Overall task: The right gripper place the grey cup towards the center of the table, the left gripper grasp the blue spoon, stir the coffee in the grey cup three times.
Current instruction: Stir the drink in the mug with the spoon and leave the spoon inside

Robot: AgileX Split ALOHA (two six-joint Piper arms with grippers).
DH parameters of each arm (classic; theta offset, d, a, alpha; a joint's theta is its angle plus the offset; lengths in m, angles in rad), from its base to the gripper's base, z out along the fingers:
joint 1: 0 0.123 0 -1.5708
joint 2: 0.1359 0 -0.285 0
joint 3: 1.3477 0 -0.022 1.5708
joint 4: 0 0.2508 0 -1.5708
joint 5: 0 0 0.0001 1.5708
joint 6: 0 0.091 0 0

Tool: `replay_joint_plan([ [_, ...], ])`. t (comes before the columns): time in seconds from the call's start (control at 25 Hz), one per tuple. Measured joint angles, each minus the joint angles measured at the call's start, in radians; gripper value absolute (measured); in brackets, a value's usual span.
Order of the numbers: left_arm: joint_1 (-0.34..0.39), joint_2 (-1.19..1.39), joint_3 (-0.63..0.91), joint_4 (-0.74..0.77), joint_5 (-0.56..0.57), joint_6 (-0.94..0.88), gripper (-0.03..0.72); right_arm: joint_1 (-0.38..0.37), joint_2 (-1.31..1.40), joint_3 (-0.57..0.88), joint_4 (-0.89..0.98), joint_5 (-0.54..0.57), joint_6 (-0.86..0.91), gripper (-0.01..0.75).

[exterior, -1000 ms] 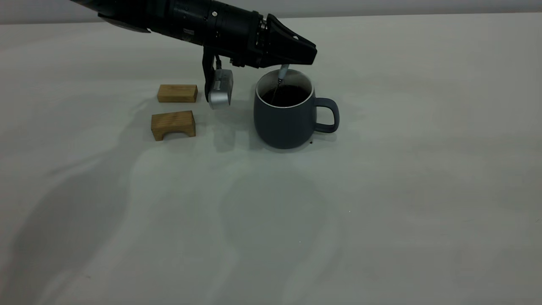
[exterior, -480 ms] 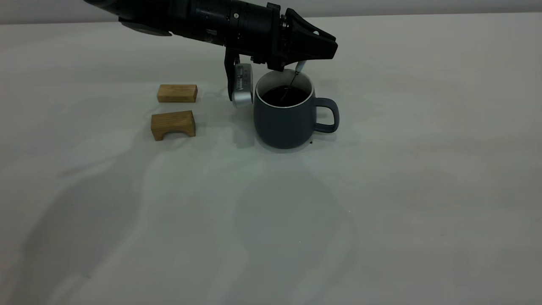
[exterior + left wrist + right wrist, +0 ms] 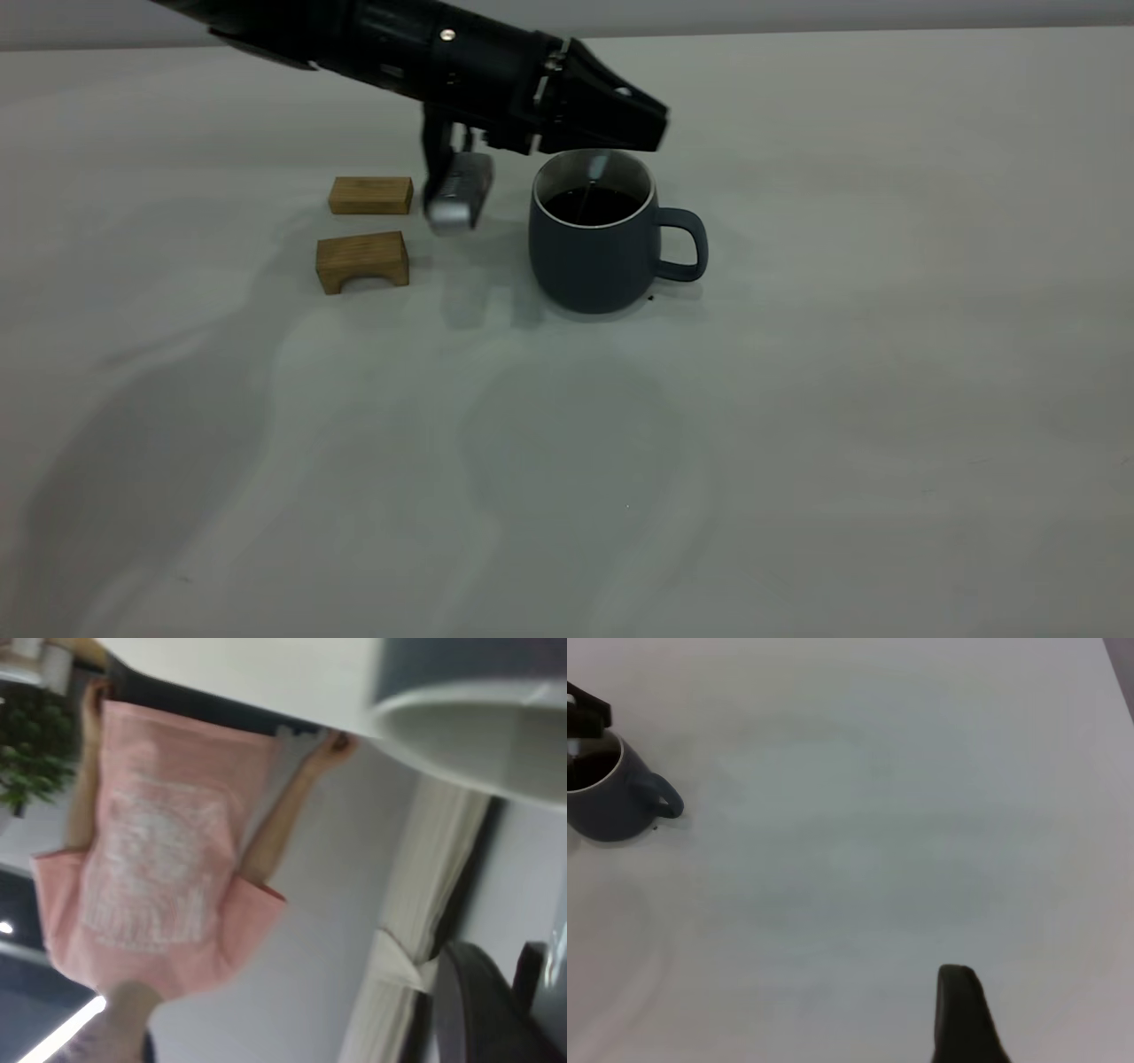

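Grey cup [image 3: 592, 244] placed mid-worktop [image 3: 797, 399] | your left tool [image 3: 633, 133] clamped on blue spoon [image 3: 595, 168], bowl in coffee [image 3: 592, 204] (stirs remaining: unclear) | right tool [image 3: 966, 1014] withdrawn, grip can't tell

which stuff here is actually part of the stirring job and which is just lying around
In use:
- grey cup
- coffee inside it
- blue spoon, dipped into the coffee
- left gripper, over the cup, shut on the spoon
- table

Lying about:
- flat wooden block
- arched wooden block, nearer the camera, both left of the cup
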Motion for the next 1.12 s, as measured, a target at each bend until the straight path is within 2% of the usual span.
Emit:
replay_joint_plan([
  [0.16,0.011,0.0,0.0,-0.026,-0.038,-0.013,0.135,0.0,0.0,0.0,0.0,0.0,0.0,0.501],
  [0.4,-0.042,0.0,0.0,-0.095,-0.136,0.077,0.134,0.0,0.0,0.0,0.0,0.0,0.0,0.501],
  [0.68,-0.055,0.0,0.0,-0.025,-0.05,0.094,0.134,0.0,-0.001,0.0,0.0,0.0,0.0,0.501],
  [1.12,-0.043,0.0,0.0,0.006,-0.035,0.094,0.133,0.0,-0.001,0.0,0.0,0.0,0.0,0.501],
])
